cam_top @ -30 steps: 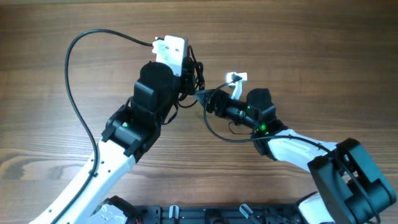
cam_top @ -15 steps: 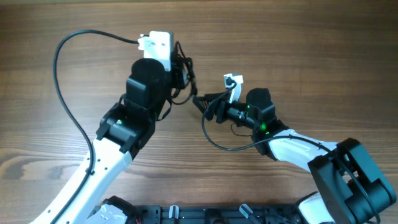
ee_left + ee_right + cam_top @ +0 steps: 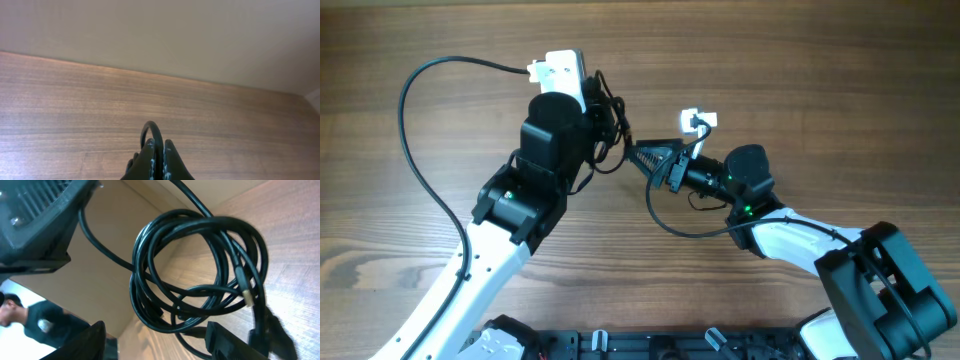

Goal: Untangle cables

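The cables (image 3: 200, 270) hang as a tangled coil of thin black cords just ahead of my right gripper (image 3: 155, 347). A metal-tipped plug (image 3: 245, 289) shows on the coil's right side. The right gripper's jaws stand wide apart with nothing between them, though the lowest loops dip toward the gap. From overhead, the cables (image 3: 610, 100) bunch at my left gripper (image 3: 608, 122), and my right gripper (image 3: 640, 155) points at them from the right. In the left wrist view my left gripper (image 3: 159, 146) is shut on one black cable loop (image 3: 155, 129).
A thick black arm wire (image 3: 415, 160) arcs wide over the wooden table (image 3: 820, 60) on the left. Another arm wire (image 3: 665, 218) loops below my right wrist. The left arm's housing (image 3: 35, 220) fills the right wrist view's upper left.
My left arm has carried the cable bundle to the left and slightly away. My right gripper has stayed open, close to the bundle, while it rose a little.
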